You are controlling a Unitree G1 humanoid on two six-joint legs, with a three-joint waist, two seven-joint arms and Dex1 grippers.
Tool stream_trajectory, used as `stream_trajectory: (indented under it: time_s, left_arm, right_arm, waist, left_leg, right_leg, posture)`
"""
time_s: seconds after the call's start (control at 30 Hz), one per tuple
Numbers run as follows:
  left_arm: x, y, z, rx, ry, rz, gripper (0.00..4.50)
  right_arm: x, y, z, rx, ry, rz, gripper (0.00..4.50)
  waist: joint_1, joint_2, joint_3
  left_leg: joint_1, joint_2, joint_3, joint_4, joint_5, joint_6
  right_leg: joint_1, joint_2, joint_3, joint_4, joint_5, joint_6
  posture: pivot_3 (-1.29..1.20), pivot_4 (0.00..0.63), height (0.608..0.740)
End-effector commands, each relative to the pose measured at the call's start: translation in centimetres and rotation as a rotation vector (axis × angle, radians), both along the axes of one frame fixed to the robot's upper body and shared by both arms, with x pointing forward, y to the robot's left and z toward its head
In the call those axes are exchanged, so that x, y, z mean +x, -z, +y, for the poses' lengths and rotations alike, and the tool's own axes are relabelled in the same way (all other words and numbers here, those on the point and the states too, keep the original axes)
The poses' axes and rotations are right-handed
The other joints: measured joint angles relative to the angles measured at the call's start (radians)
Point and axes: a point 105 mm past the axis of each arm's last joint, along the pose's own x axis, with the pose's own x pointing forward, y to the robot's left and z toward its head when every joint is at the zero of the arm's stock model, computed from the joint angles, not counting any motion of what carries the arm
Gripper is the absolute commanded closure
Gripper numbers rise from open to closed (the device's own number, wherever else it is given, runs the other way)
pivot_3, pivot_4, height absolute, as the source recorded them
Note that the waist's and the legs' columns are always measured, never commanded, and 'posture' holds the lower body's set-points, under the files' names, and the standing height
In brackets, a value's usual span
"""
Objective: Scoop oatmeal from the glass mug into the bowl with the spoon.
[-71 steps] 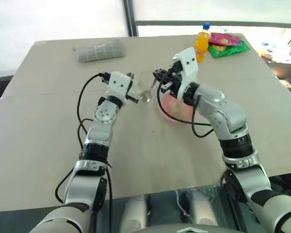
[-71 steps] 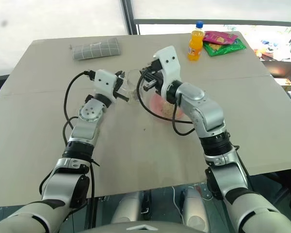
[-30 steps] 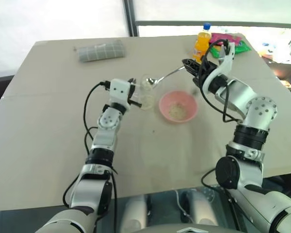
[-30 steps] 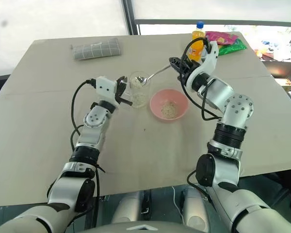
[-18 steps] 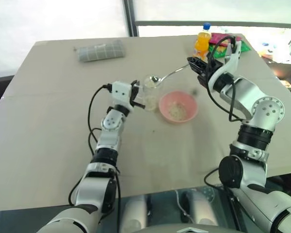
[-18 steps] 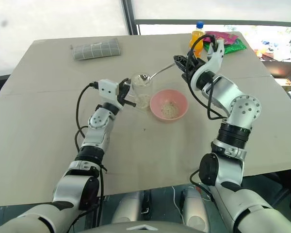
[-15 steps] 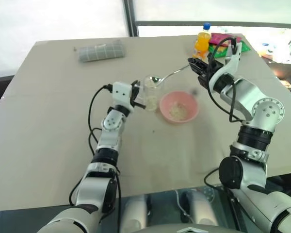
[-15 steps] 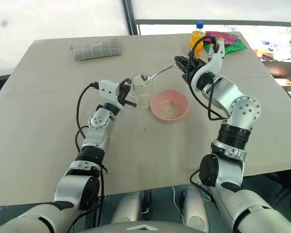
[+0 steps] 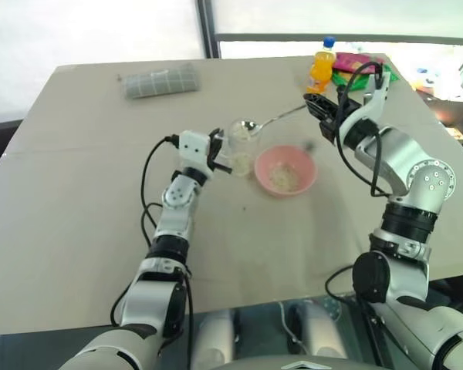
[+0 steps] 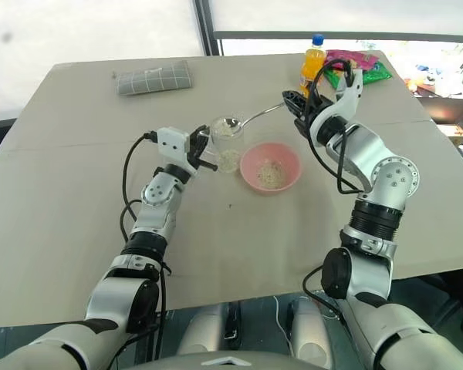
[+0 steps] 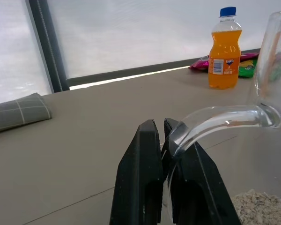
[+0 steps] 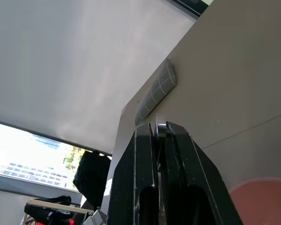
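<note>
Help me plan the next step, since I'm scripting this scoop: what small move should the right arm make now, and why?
Probably dip the spoon deeper into the glass mug. The right gripper is shut on the handle, the spoon's tip sits at the mug's rim, and the oatmeal lies low at the bottom. The left gripper pinches the mug's handle, steadying it beside the bowl.
</note>
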Motion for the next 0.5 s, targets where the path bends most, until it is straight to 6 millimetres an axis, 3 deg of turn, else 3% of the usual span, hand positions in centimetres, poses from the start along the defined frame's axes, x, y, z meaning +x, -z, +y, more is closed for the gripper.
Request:
stream_trajectory:
  time_s: [0.03,0.5]
  left_arm:
    - [0.0,-1.2,0.6,-0.027,-0.012,-0.048,4.45]
    - [0.3,-0.2,0.2,-0.014,0.0,-0.02,4.45]
  right_arm:
    - [0.0,-0.4,-1.4,0.01,0.058,-0.008,4.5]
    - [-1.2,-0.8,-3.0,0.041,0.085,-0.025,4.5]
  waist:
    - [0.0,0.0,0.0]
    - [0.0,0.0,0.0]
  left_leg:
    - [0.0,0.0,0.0,0.0,0.0,0.0]
    - [0.0,0.0,0.0,0.0,-0.001,0.001]
  right_leg:
    - [0.0,0.0,0.0,0.0,0.0,0.0]
    - [0.0,0.0,0.0,0.0,0.0,0.0]
  posture:
    - [0.0,0.15,0.718]
    - [0.0,0.15,0.718]
